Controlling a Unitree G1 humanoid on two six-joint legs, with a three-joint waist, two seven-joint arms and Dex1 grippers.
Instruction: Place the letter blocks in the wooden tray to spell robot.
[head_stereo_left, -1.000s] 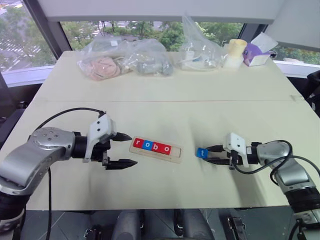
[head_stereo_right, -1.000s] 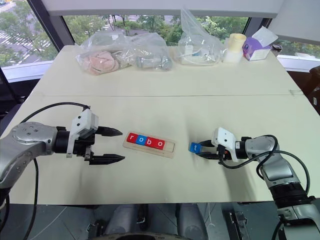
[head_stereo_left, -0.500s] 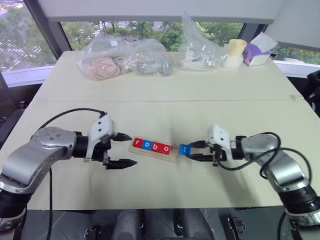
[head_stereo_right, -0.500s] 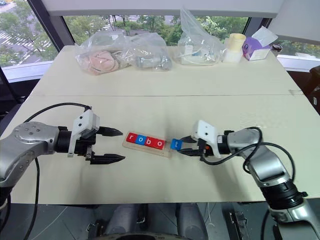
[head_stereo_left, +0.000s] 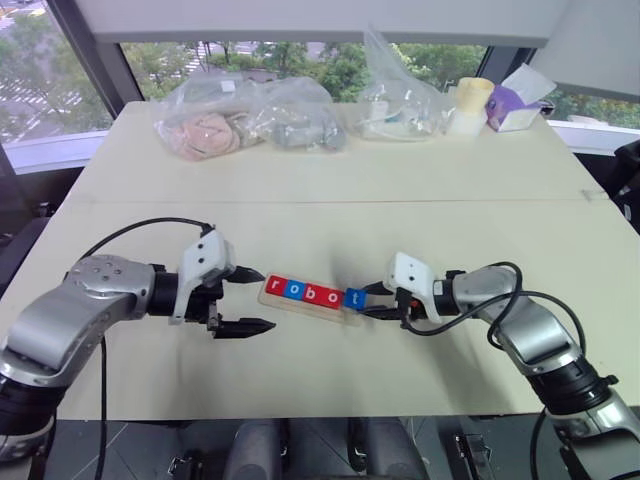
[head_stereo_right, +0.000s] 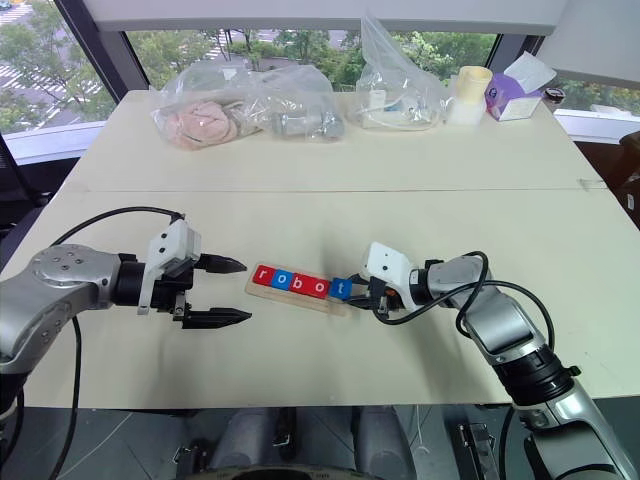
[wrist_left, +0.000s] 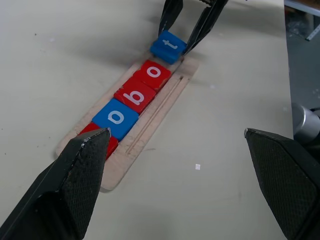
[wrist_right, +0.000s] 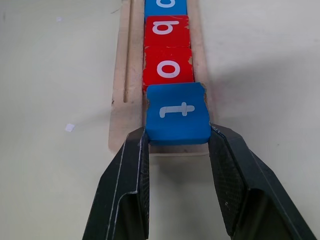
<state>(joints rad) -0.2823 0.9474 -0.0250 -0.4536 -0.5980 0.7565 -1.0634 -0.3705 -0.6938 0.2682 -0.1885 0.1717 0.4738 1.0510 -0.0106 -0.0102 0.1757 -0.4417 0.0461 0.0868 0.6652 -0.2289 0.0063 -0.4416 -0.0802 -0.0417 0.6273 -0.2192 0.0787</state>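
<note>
The wooden tray (head_stereo_left: 302, 307) lies at the table's middle, holding letter blocks in a row: red r (head_stereo_left: 276, 288), blue o (head_stereo_left: 293, 291), red b (head_stereo_left: 311, 294), red o (head_stereo_left: 331, 297). My right gripper (head_stereo_left: 368, 300) is shut on the blue t block (wrist_right: 177, 114), holding it at the tray's right end against the red o (wrist_right: 169, 69). I cannot tell whether the t rests in the recess. Just left of the tray, my left gripper (head_stereo_left: 266, 300) stands wide open and empty, its fingers pointing at the tray's left end.
Clear plastic bags (head_stereo_left: 250, 115) with soft items lie along the table's far edge, and another bag (head_stereo_left: 400, 100) sits further right. A pale yellow cup (head_stereo_left: 470, 105) and a purple tissue box (head_stereo_left: 515, 108) stand at the far right corner.
My right gripper has carried the blue t block leftward from the bare table to the tray's right end. The left gripper has stayed in place, open.
</note>
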